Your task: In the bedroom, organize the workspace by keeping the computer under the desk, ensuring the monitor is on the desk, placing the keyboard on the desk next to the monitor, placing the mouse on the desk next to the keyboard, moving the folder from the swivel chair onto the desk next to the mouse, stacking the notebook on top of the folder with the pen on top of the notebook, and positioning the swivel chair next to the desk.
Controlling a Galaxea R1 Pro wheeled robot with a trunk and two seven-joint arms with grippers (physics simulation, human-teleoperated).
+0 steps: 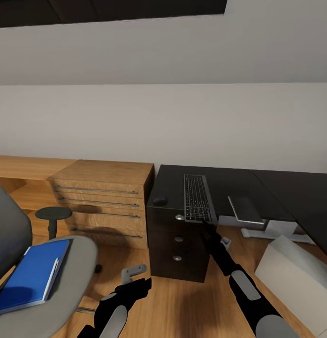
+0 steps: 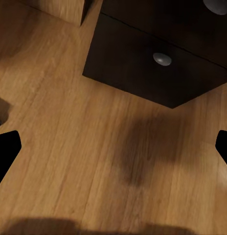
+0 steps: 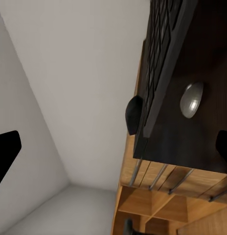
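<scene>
A black keyboard (image 1: 197, 197) lies on the dark desk (image 1: 229, 180), its near end overhanging the front edge. A small black mouse (image 1: 160, 200) sits to its left. My right gripper (image 1: 210, 229) hangs open just below and in front of the keyboard's near end; the right wrist view shows the keyboard (image 3: 162, 63), the mouse (image 3: 134, 115) and my open right gripper (image 3: 113, 147). On the grey swivel chair (image 1: 64, 281) lies a blue folder (image 1: 34, 274) with a pen (image 1: 53, 277) on it. My left gripper (image 1: 135, 284) is open low over the floor (image 2: 94, 147).
A dark drawer unit (image 1: 177, 244) with round knobs stands under the desk's left end. A wooden chest of drawers (image 1: 102, 202) is beside it. A dark notebook on the desk and a pale box (image 1: 294, 274) sit at the right.
</scene>
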